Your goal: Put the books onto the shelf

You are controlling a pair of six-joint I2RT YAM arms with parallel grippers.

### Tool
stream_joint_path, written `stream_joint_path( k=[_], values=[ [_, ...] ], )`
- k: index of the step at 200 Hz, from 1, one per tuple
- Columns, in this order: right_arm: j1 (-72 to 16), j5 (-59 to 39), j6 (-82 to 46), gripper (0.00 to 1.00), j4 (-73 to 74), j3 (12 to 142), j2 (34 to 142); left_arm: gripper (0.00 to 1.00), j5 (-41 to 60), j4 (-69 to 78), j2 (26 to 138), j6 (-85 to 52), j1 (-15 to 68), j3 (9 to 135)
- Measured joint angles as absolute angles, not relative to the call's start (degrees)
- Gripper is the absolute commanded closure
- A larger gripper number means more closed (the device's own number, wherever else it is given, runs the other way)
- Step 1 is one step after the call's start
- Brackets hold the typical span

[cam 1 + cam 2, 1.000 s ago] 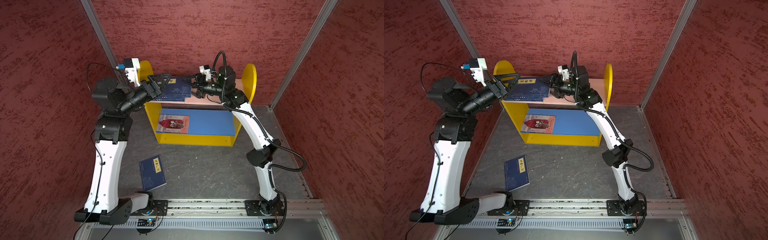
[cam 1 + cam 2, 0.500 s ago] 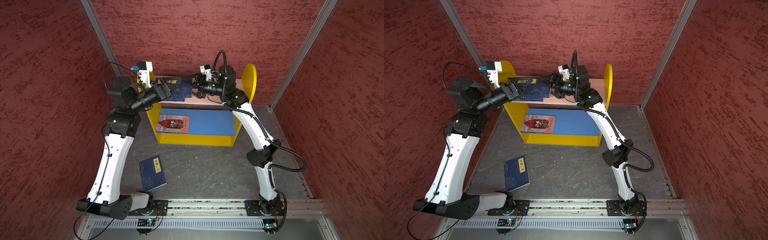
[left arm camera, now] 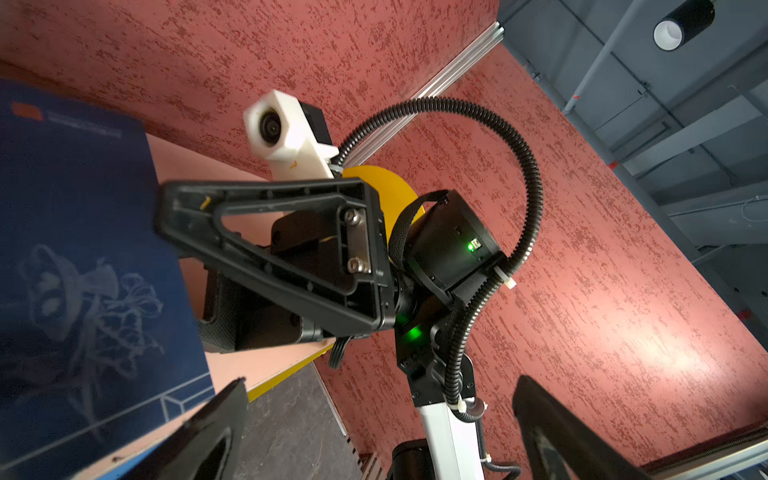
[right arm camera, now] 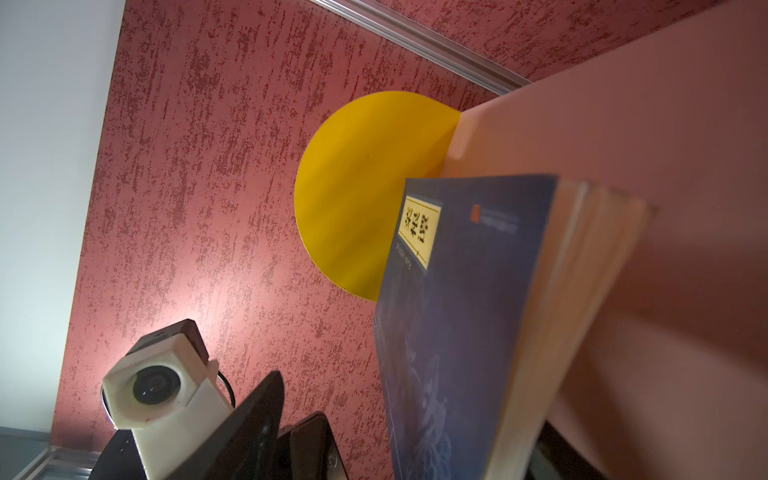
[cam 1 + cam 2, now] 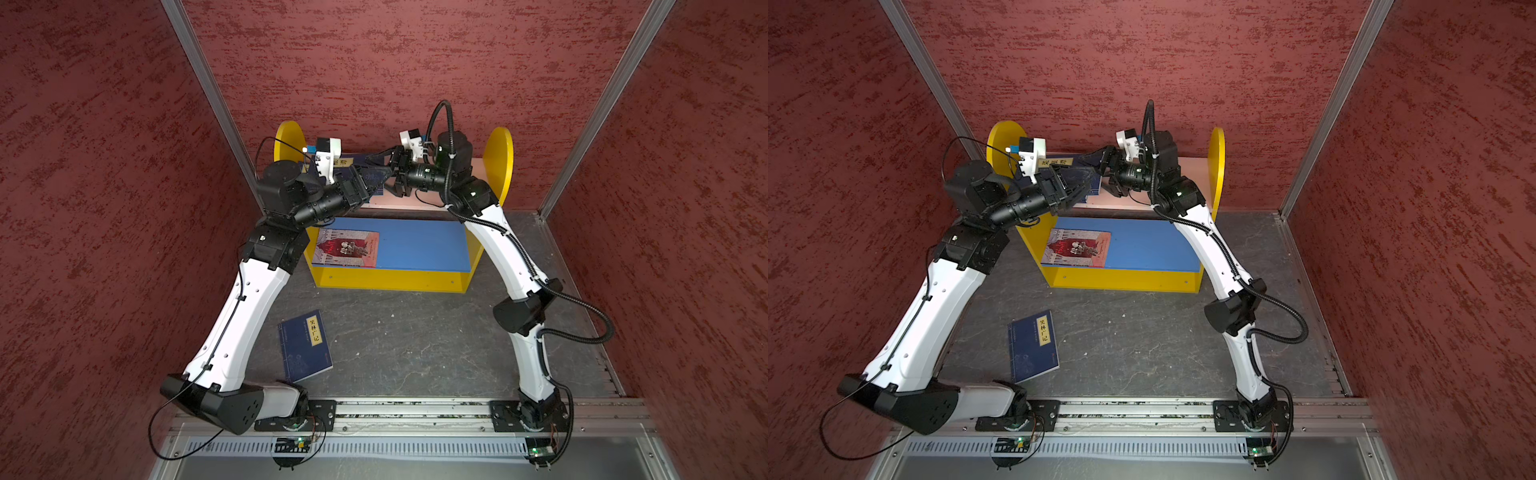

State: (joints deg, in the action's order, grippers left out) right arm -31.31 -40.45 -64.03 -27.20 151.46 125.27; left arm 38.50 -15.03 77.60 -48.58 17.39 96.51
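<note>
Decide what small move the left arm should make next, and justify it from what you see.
Probably draw the left gripper back from the upper board. Its jaws stand open, holding nothing, beside the stack of navy books, while one navy book lies on the dark tabletop near that arm's base, not yet shelved.

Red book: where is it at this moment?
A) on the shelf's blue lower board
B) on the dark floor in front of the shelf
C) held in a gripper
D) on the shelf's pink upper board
A: the red book lies flat on the blue lower board, near its left end in both top views.
</note>
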Motion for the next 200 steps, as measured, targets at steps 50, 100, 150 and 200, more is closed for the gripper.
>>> stream_joint_path(
  k=[50, 100, 150, 200],
  values=[
    [-31.31, -40.38, -62.89, 0.23, -27.31, 151.48, 125.21, 0.01, 36.56, -21.34, 79.64, -36.36, 19.07, 103.33],
    [-31.31, -39.92, -60.16, 0.23, -28.67, 151.81, 125.03, 0.01, 29.32, -34.39, 80.16, -8.56, 23.57, 117.25],
    [-31.31, -39.68, -59.40, 0.23, -28.77, 151.87, 125.03, 0.01, 10.81, -39.00, 79.31, 19.51, 31.57, 115.94],
    [-31.31, -39.68, -59.05, 0.22, -28.77, 151.87, 125.03, 0.01, -1.28, -38.61, 81.32, 28.23, 34.79, 107.90]
  ],
)
